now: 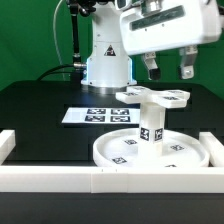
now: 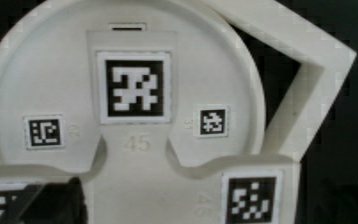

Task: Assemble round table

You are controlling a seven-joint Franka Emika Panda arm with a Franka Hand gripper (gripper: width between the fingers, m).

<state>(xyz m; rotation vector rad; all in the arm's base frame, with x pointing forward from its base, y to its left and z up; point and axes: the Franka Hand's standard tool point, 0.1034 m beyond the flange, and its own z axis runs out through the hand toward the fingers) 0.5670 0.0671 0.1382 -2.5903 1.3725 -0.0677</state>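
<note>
Overhead, the gripper [image 1: 169, 71] hangs with its two fingers apart and nothing between them, just above the cross-shaped foot [image 1: 152, 97] and toward its 2 o'clock edge as the exterior view shows it. The foot sits on top of the short leg [image 1: 151, 127], which stands upright near the middle of the round disc [image 1: 150, 152]; the disc lies flat on the black table [image 1: 40, 110], pushed against the white border bar [image 1: 110, 180] at its 6 o'clock side. Beyond the stack, at about 10 o'clock from the disc, the marker board [image 1: 100, 115] lies flat and apart from it. The wrist view shows parts of three lobes of the foot [image 2: 140, 110] and their tags, so the camera looks almost straight down on it. Whether the foot is seated or threaded fully on the leg cannot be told. My concern is the tall, narrow stack: if the fingers come down off-centre or press sideways on one lobe, the foot could tilt or the leg could lean out of the disc. A turning grip that slips on the smooth plastic would leave the joint loose, and a hard downward push might jam the parts crooked. The disc could also slide away from the bar under a sideways load.
</note>
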